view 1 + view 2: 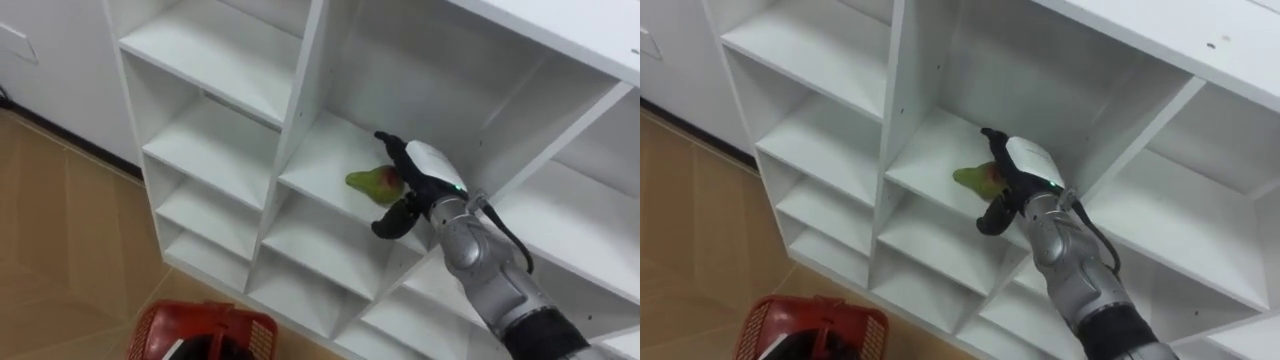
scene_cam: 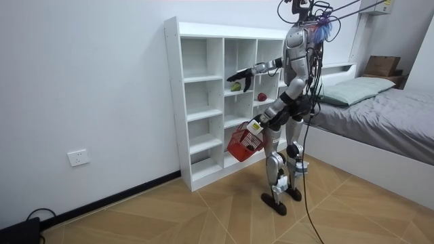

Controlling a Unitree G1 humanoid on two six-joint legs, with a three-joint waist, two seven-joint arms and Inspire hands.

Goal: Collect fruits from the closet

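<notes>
Home bedroom: bed (image 2: pixel 386 115) with grey bedding, white cubby shelf (image 2: pixel 203 102), wood floor (image 2: pixel 203 210).

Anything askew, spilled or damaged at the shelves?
Nothing stands out: shelf unit intact, green-red fruit lying in its cubby at the open right hand, red basket hanging from the left hand.

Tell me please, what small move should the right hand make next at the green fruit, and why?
Probably close the fingers round the green fruit. The right hand is at it in the white shelf, fingers above and thumb below, apparently not yet closed. The red basket hangs from the left hand, ready to receive it.
</notes>
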